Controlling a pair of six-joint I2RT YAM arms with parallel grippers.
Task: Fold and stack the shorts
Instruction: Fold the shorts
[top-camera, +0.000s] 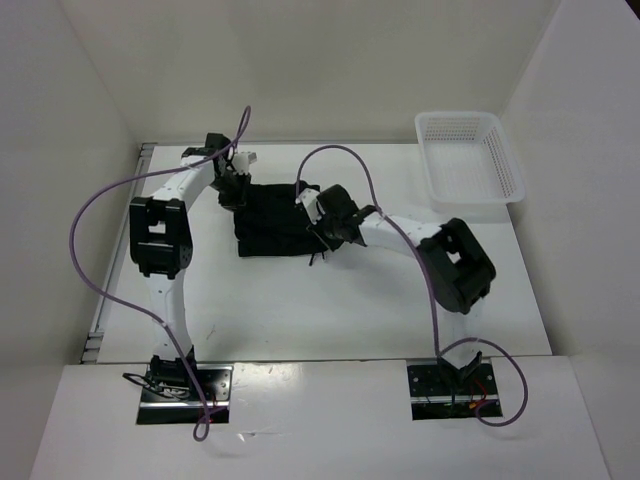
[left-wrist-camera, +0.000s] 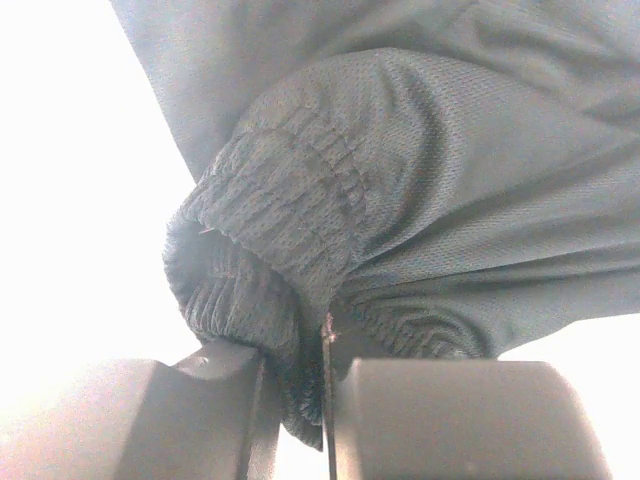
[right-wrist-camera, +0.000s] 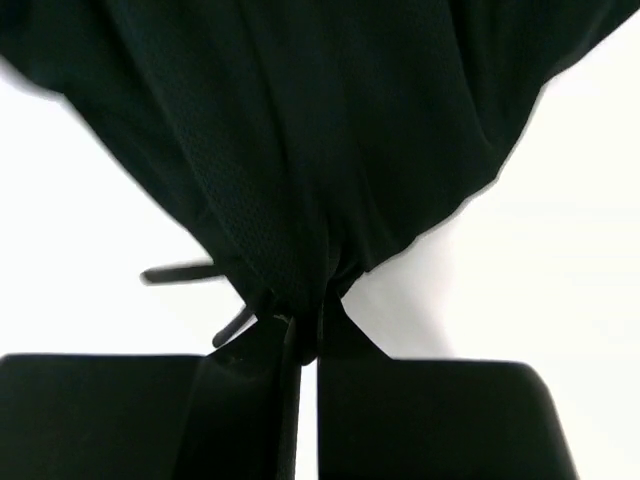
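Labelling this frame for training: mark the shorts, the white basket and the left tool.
shorts (top-camera: 275, 225): top external view, middle of the black fabric.
white basket (top-camera: 478, 200): top external view, its near rim.
left tool (left-wrist-camera: 298, 395): left wrist view, midway between its fingertips, where the ribbed edge is pinched.

A: State of right gripper (right-wrist-camera: 308, 338)?
B: Jaws almost together, pinching a gathered fold of the black shorts (right-wrist-camera: 300, 130). The fabric fans out toward the far side.
A: Anything else?
B: A thin dark drawstring (right-wrist-camera: 180, 272) end sticks out left over the white table (right-wrist-camera: 540, 250).
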